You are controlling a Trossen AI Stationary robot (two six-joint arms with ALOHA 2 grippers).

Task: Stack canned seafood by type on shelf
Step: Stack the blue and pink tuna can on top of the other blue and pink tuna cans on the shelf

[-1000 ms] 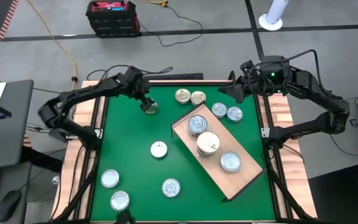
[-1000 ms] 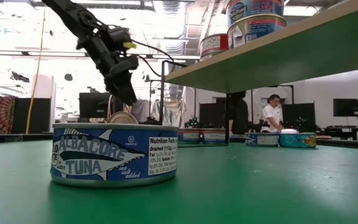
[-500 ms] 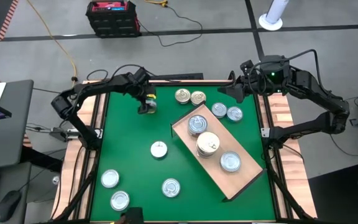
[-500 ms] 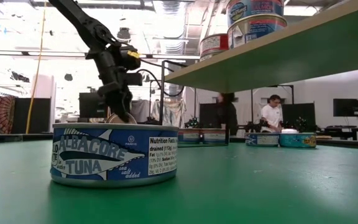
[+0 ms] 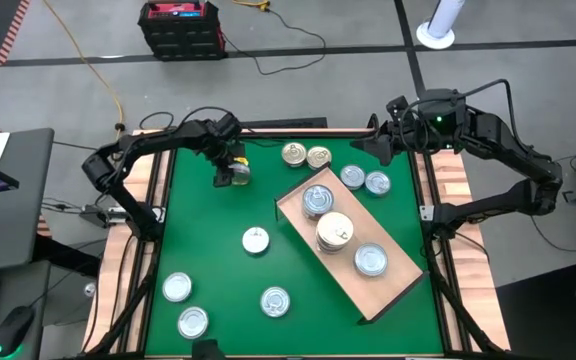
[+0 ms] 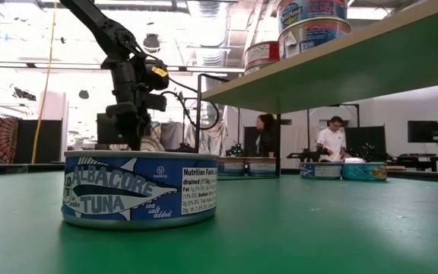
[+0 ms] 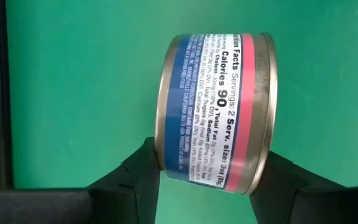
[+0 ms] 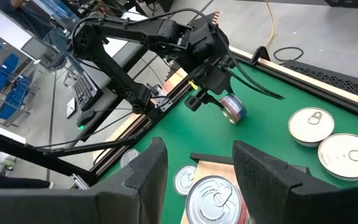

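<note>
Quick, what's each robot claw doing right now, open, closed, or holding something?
Left gripper: closed on a blue-and-pink can, tipped on its edge.
Right gripper: open, holding nothing, above the wooden shelf.

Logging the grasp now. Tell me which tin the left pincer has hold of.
The blue-and-pink labelled tin at the mat's far-left area, alone there. The left pincer clamps its sides; every other tin sits untouched.

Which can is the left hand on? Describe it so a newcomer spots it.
On the green mat, go to the far left corner. The left hand is clamped on a can with a blue-and-pink label, the only one tipped on its edge; the others lie flat.
</note>
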